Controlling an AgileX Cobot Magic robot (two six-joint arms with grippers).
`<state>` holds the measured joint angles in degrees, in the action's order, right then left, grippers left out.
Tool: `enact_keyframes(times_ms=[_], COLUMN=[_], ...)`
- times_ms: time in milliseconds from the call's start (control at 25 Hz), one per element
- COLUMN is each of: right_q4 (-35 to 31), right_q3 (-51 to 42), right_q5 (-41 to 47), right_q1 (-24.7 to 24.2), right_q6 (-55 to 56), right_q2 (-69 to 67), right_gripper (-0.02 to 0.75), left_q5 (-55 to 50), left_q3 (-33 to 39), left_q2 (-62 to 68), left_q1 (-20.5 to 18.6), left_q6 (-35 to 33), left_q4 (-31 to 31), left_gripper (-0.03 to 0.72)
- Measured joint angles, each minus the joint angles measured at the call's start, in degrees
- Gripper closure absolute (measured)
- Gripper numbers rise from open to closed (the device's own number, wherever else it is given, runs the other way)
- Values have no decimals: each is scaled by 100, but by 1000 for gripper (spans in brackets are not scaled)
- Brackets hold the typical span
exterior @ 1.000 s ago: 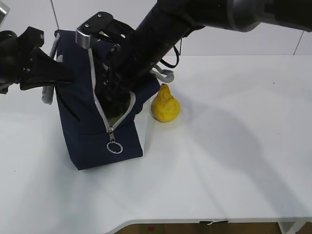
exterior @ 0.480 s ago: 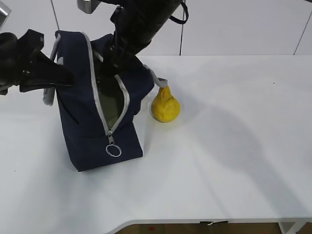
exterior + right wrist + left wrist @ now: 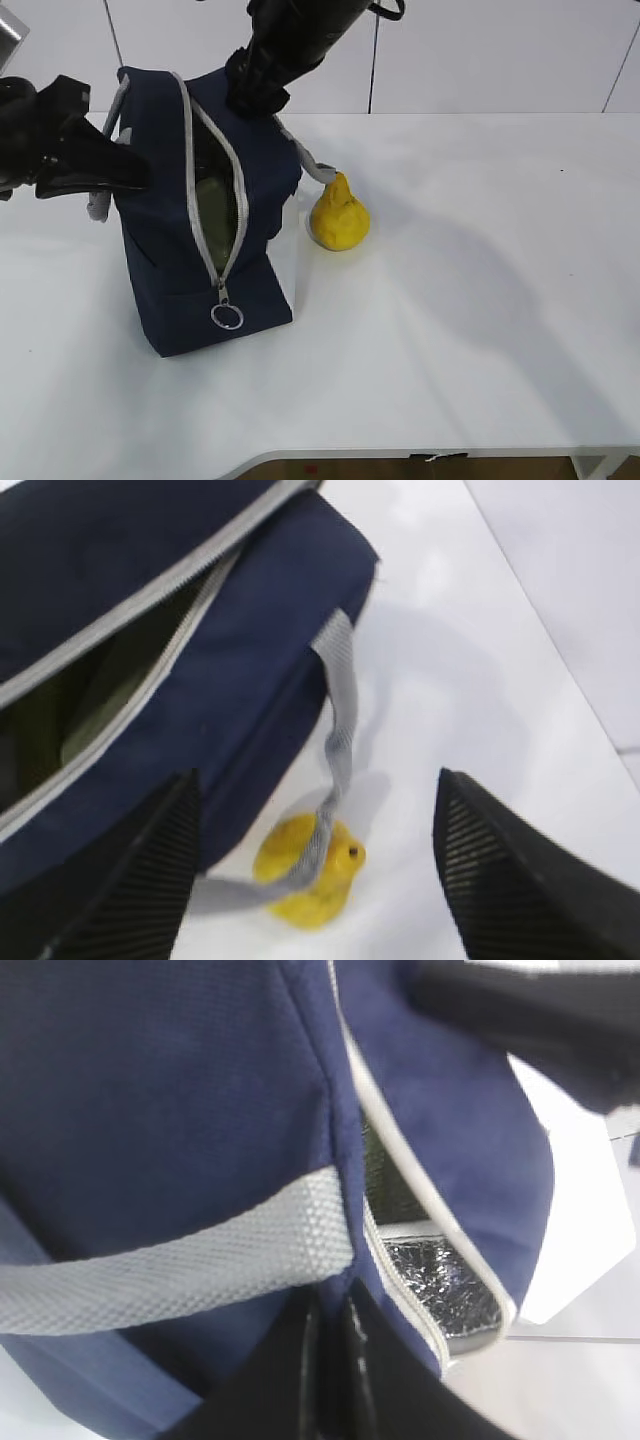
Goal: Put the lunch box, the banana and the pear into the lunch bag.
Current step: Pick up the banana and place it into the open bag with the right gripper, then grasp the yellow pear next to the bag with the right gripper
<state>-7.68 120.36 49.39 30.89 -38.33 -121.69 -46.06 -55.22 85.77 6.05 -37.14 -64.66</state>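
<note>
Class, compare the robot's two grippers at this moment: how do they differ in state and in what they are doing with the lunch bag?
1. The left gripper is shut, pinching the lunch bag beside a grey handle; the right gripper stands open and empty.
2. The left gripper touches the bag; the right gripper hangs above it, over the pear.
Shared: both are dark and work at the bag's unzipped top.

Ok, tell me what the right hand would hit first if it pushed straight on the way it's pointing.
Probably the squat yellow pear on the white table: it sits between the open right hand's fingers, with the navy bag's grey webbing handle draped in front. Depth is unclear.
</note>
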Motion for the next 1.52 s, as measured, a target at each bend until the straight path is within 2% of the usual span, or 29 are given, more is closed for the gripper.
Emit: enact_keyframes(times_ms=[400,720,920,1080,1200,1320,1520], right_q4=[460,363,-816,-2139,-3127,-3658,-4163], right_q3=[20,-106,-881,-1717,-2275,-2692,-3431], right_q5=[1262,1972,1803,1590,1516,1371,894], right_q1=[-149,-809,-1548,-2154,-2428,-2527,-2529], right_q6=[809,1407,993,114,-526,-969,-1701], right_q2=[911,1155,1809,2037,2045,2045,2045], right_gripper=[168,167,167,167,167,167,167], left_q5=[201,272,295,320,320,330,339], left_q3=[0,0,0,0,0,0,0], left_q2=[0,0,0,0,0,0,0], left_q1=[0,0,0,0,0,0,0], left_q6=[0,0,0,0,0,0,0], left_q4=[16,25,25,25,25,25,25], left_gripper=[690,690,690,690,690,690,690])
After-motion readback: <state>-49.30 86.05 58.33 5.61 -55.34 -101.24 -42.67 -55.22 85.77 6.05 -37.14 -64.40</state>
